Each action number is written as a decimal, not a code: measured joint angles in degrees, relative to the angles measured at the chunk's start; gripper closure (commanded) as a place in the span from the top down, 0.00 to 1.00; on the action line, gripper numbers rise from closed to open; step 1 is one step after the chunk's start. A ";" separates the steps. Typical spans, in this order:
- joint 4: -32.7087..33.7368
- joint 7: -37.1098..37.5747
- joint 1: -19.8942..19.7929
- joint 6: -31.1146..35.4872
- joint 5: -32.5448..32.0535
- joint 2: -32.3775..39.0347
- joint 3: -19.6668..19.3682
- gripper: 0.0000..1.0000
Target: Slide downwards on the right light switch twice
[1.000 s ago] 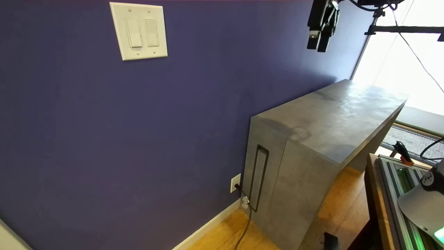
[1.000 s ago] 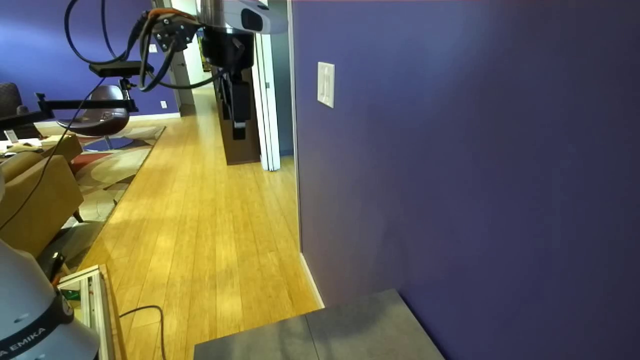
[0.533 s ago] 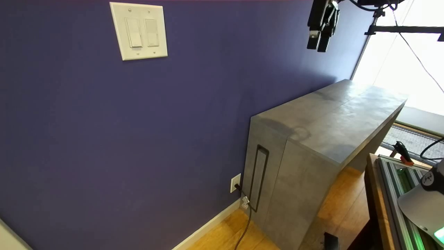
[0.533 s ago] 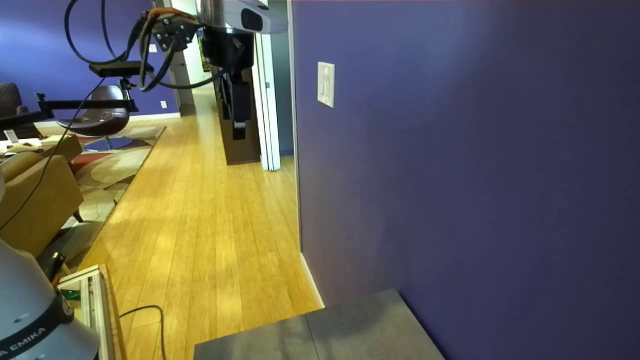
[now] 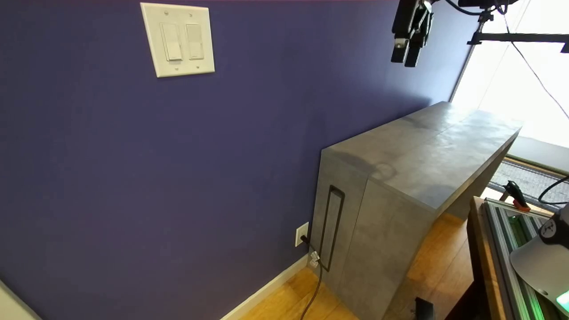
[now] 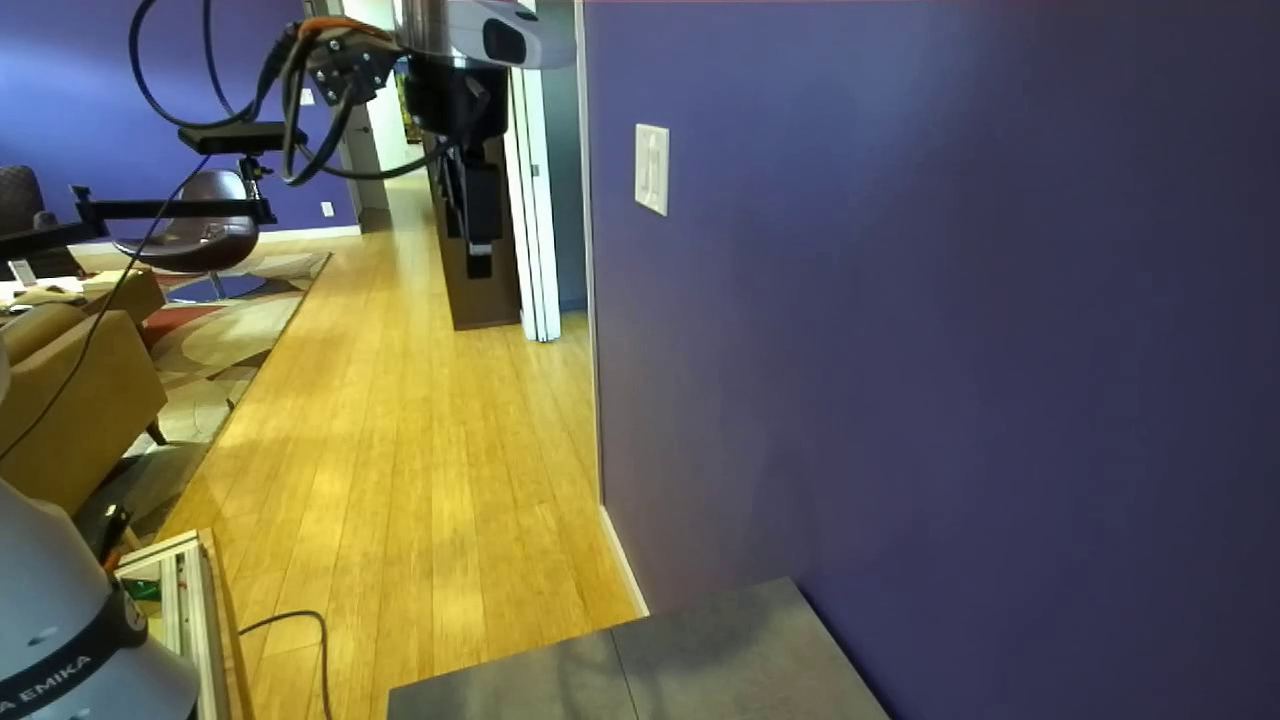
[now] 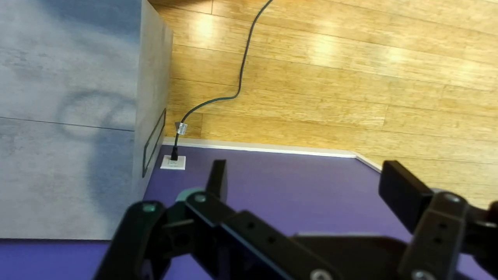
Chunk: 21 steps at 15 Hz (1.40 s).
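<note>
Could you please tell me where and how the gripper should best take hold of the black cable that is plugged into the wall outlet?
Probably by the black plug at its end: it looks thicker than the thin, curving cable and sticks out from the outlet plate. I would come from the side away from the grey desk, which stands close beside it.

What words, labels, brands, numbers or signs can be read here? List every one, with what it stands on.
"A EMIKA": on the black band around the robot arm, in an exterior view; cut off at the picture's left edge.
Round emblem on the robot arm: no letters readable.
Tag on the dark cable: print too small and blurred to read.
Right light switch: any mark is too small to read.
</note>
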 measured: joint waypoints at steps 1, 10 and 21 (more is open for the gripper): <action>0.10 0.05 0.22 0.57 1.72 0.39 0.17 1.00; 1.33 6.20 3.64 18.28 22.23 8.14 4.28 1.00; 2.52 -5.95 10.78 43.05 58.86 18.28 7.33 1.00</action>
